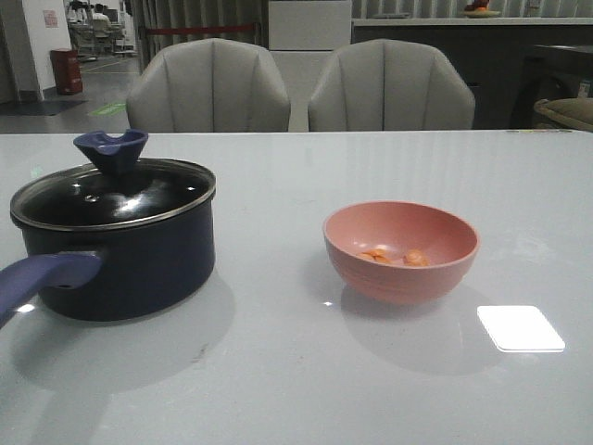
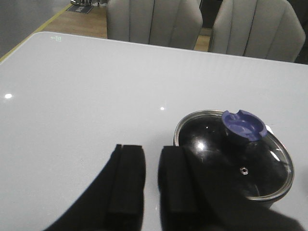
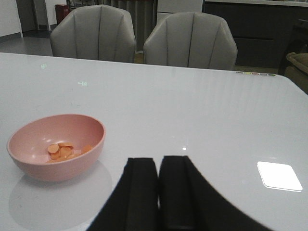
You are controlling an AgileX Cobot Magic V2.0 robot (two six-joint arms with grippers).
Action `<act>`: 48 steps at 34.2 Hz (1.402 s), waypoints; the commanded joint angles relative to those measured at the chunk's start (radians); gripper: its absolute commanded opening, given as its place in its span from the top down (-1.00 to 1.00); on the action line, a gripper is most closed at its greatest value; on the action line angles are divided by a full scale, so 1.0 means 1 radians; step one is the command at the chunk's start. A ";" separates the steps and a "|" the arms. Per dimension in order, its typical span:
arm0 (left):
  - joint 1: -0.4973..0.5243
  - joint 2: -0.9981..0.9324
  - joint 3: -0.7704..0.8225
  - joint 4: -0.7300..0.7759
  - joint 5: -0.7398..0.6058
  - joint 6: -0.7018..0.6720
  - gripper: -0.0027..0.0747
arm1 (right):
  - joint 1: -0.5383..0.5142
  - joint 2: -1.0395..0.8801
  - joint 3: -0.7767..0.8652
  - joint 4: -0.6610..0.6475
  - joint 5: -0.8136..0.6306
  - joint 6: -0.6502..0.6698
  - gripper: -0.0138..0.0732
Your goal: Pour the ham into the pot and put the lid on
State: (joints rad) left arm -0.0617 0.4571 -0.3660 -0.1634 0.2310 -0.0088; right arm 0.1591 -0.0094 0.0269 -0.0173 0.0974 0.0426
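My left claw (image 2: 147, 180): It hangs over the table with nothing in it. The two black fingers (image 2: 126, 179) have a small gap between them. It is just beside the pot, not touching it.
My right claw (image 3: 158, 192): It holds nothing too. Its fingers are nearly pressed together, with only a thin slit between them. It hangs over the table near the bowl, but apart from it.
Pot (image 1: 130, 264): A dark blue pot on the left side of the tabletop, toward the near edge. Its long purple-blue handle (image 1: 42, 278) sticks out toward the near left corner.
Lid (image 1: 111, 197): It sits flat on top of the pot and covers it. It is dark glass with a shiny metal rim. Its blue knob (image 1: 112, 151) has a notch in the top.
Bowl (image 1: 401, 252): A pink bowl standing upright a bit right of the middle of the tabletop, well apart from the pot.
Ham (image 1: 394, 257): A few small orange pieces lying in the bottom of the pink bowl.
Table (image 1: 296, 380): White and shiny, with a bright square of light near the right edge.
Chairs (image 1: 208, 88): Two grey chairs stand behind the far edge of the tabletop.
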 commanded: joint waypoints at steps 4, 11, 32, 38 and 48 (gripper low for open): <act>0.003 0.011 -0.039 0.000 -0.057 -0.007 -0.44 | -0.001 -0.020 -0.005 -0.013 -0.084 -0.002 0.32; 0.003 0.011 -0.035 -0.008 -0.066 -0.007 -0.53 | -0.001 -0.020 -0.005 -0.013 -0.084 -0.002 0.32; 0.003 0.244 -0.367 0.030 0.229 -0.005 -0.65 | -0.001 -0.020 -0.005 -0.013 -0.084 -0.002 0.32; -0.024 0.426 -0.505 -0.019 0.316 -0.005 -0.65 | -0.001 -0.020 -0.005 -0.013 -0.084 -0.002 0.32; -0.237 0.713 -0.650 -0.026 0.300 -0.005 -0.64 | -0.001 -0.020 -0.005 -0.013 -0.084 -0.002 0.32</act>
State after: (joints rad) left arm -0.2559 1.1209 -0.9497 -0.1702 0.6044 -0.0088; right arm 0.1591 -0.0094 0.0269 -0.0173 0.0974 0.0426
